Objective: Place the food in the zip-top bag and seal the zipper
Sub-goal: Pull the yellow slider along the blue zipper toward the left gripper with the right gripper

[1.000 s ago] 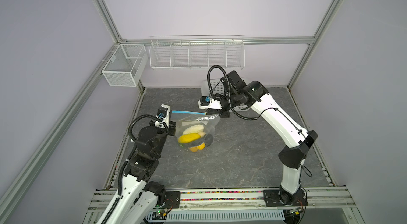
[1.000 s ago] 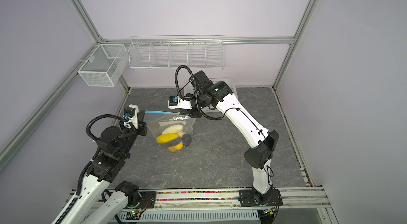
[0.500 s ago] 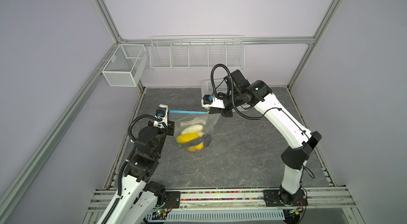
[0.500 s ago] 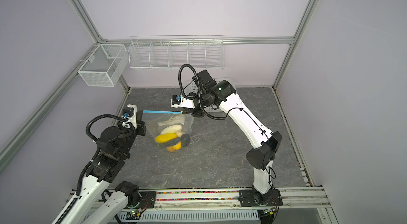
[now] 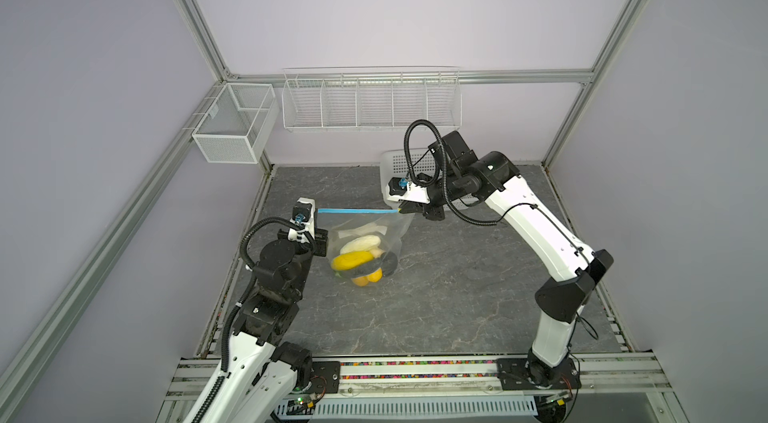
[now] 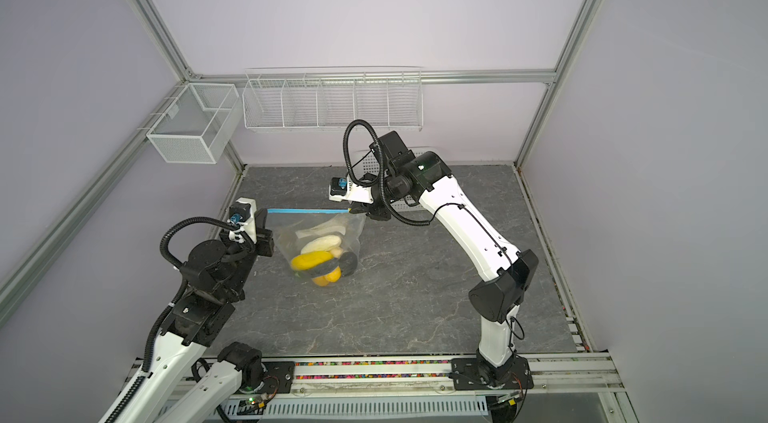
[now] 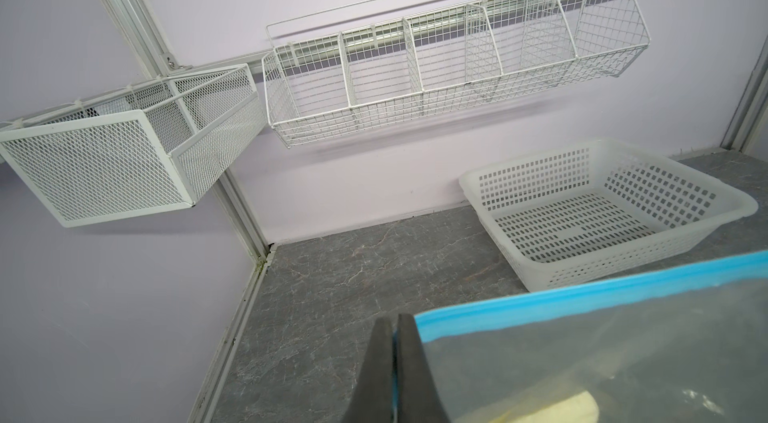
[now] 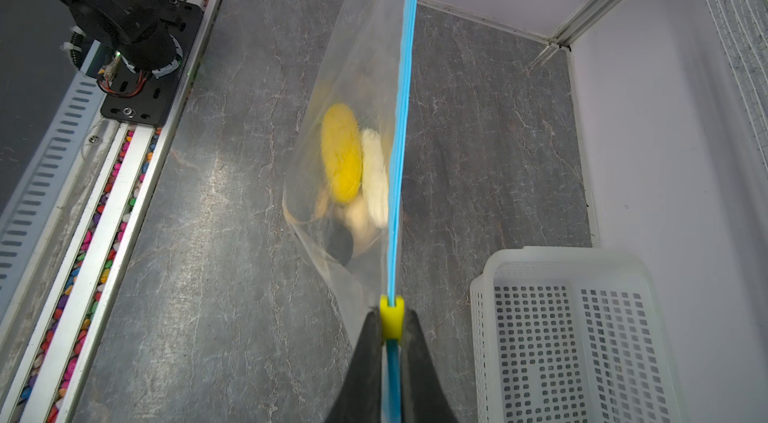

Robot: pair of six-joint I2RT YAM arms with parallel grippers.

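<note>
- Far left: left gripper (image 7: 395,319) pinched tight on the zip-top bag (image 5: 374,229) at its corner, just under the zipper (image 5: 357,211);
- Middle: bag hanging between both claws, zipper pulled taut and level; the food (image 5: 359,258) slumped in the belly, low over the table (image 5: 436,296); contact with it unclear;
- Handling, by judgement: thin, soft, slippery film; light but swinging load; best gripped on the stiffer blue strip, not the belly;
- Right: right gripper (image 8: 390,319) closed narrow on the zipper, yellow slider (image 8: 391,313) at its tips;
- Around: table flat, grey, marbled; white basket (image 7: 582,209) just behind; wire rack (image 5: 370,105) and mesh box (image 5: 232,125) on the walls, well apart.
</note>
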